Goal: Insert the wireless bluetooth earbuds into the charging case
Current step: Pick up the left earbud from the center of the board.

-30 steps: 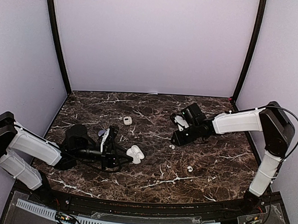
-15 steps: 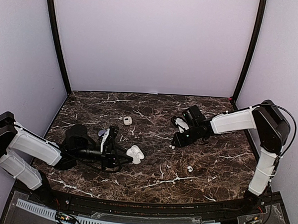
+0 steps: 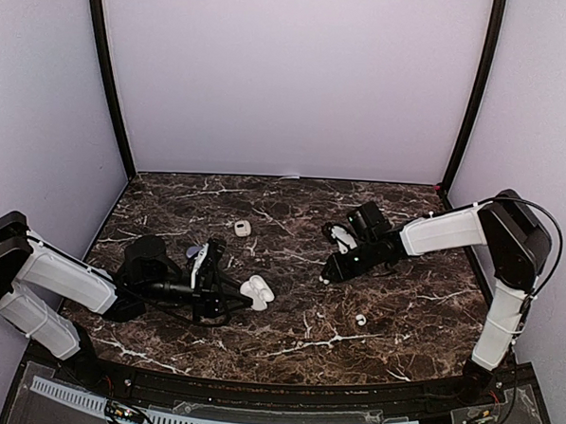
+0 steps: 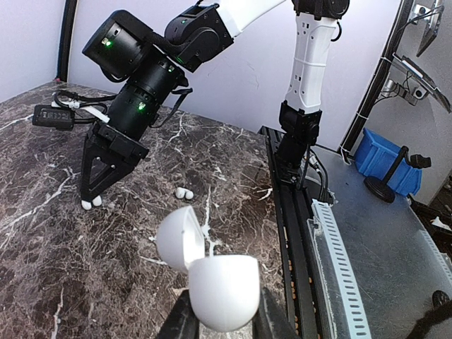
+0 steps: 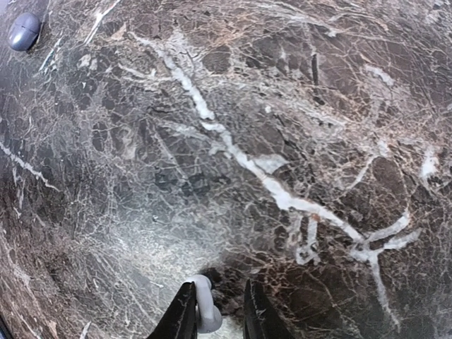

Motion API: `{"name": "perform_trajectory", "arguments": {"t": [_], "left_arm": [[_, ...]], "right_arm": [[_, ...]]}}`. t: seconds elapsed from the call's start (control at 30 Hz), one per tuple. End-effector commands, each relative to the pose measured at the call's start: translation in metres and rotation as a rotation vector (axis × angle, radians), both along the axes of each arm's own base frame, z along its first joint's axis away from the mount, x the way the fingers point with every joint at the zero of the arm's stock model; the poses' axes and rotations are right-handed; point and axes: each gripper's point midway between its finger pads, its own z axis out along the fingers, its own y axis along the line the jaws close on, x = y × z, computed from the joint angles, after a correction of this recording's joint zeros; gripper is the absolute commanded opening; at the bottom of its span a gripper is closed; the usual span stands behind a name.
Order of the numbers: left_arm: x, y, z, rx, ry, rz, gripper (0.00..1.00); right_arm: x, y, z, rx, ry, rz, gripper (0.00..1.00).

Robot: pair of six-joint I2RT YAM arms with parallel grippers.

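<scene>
My left gripper (image 3: 245, 293) is shut on the lower half of a white charging case (image 3: 257, 289), held just above the marble with its lid open. In the left wrist view the case (image 4: 222, 293) fills the space between the fingers (image 4: 182, 321). My right gripper (image 3: 328, 274) points down at the table with its jaws narrowly apart around a small white earbud (image 5: 205, 311). The bud touches the left finger, and a gap shows to the right finger. That earbud (image 4: 90, 204) lies at the fingertips in the left wrist view. A second earbud (image 3: 360, 320) lies loose on the table nearer the front.
A small pale closed case (image 3: 242, 229) lies on the dark marble table (image 3: 286, 336) behind the left gripper; it shows in the right wrist view (image 5: 23, 31). Purple walls close in the back and sides. A black rail runs along the front edge (image 3: 255, 391).
My right gripper has moved a little left and down, so its tips now straddle the earbud that lay just beside them. The left arm and the case have not moved.
</scene>
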Motion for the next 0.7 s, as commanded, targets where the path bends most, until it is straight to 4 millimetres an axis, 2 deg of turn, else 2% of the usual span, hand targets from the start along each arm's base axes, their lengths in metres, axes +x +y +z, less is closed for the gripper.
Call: {"name": "perform_trajectory", "arguments": {"t": [0.0, 0.47, 0.67], "left_arm": [[0.003, -0.003, 0.016, -0.034, -0.044, -0.009, 0.18], [0.003, -0.003, 0.015, -0.032, -0.04, -0.01, 0.18], [0.002, -0.003, 0.016, -0.034, -0.043, -0.013, 0.18]], "right_arm": [[-0.01, 0.005, 0.0, 0.02, 0.014, 0.025, 0.22], [-0.011, 0.012, 0.023, 0.068, -0.043, 0.062, 0.0], [-0.014, 0.015, 0.041, 0.111, -0.104, 0.082, 0.0]]}}
